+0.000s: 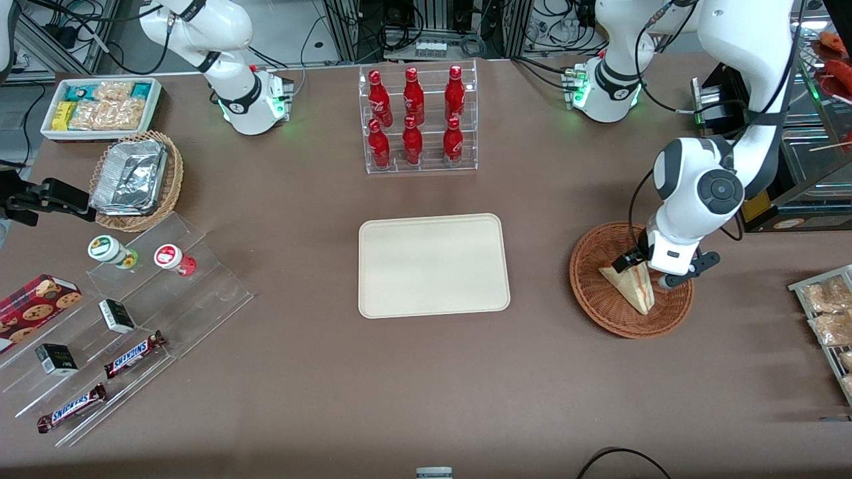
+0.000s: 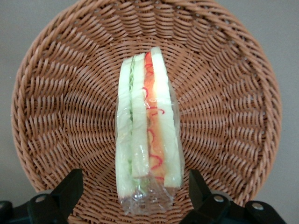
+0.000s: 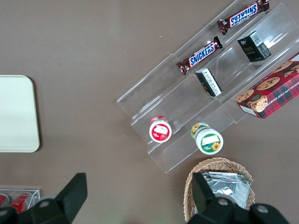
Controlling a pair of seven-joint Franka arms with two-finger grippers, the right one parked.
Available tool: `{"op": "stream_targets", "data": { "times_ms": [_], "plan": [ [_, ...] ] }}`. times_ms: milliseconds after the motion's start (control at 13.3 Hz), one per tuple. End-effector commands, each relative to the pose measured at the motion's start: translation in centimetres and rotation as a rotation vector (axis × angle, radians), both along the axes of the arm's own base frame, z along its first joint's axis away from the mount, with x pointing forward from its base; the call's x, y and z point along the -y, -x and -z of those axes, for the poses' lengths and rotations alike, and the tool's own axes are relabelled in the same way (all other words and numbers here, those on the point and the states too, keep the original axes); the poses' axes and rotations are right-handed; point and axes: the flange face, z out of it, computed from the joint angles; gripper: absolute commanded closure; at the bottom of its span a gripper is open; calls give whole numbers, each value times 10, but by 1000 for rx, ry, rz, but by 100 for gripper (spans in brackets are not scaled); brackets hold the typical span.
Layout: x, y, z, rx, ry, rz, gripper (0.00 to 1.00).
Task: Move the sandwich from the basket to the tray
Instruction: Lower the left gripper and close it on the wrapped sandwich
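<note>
The clear-wrapped sandwich lies in the round reddish-brown basket, its red, orange and green layers facing up. My left gripper is above the basket and open. Its black fingers hang above, one on each side of the sandwich's wrapped end, with a gap between each finger and the wrap. The cream tray lies flat in the middle of the table, toward the parked arm from the basket, with nothing on it.
A clear rack of red bottles stands farther from the camera than the tray. A rack of snack packets sits at the working arm's end. At the parked arm's end are an acrylic snack stand, a tan foil-tray basket and a white bin.
</note>
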Motion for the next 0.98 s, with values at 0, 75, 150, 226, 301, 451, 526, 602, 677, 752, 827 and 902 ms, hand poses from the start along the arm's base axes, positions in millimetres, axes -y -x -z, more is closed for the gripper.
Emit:
{"op": "stream_targets", "data": {
  "times_ms": [0, 75, 150, 226, 301, 451, 526, 602, 677, 752, 827, 902],
  "plan": [
    [0, 2, 11, 10, 0, -17, 0],
    [-1, 1, 15, 14, 0, -19, 0],
    [-3, 0, 18, 16, 0, -27, 0],
    [-4, -1, 17, 22, 4, -41, 0],
    [-5, -3, 15, 34, 6, -50, 0],
    [-4, -4, 16, 40, 7, -86, 0],
    [-4, -5, 17, 44, 8, -98, 1],
    [-4, -5, 17, 49, 8, -106, 10],
    [-4, -6, 18, 50, 9, -130, 41],
    [-2, -7, 18, 52, 8, -147, 77],
    [-1, -9, 18, 53, 8, -147, 100],
    [0, -11, 15, 59, 10, -149, 100]
  ]
}}
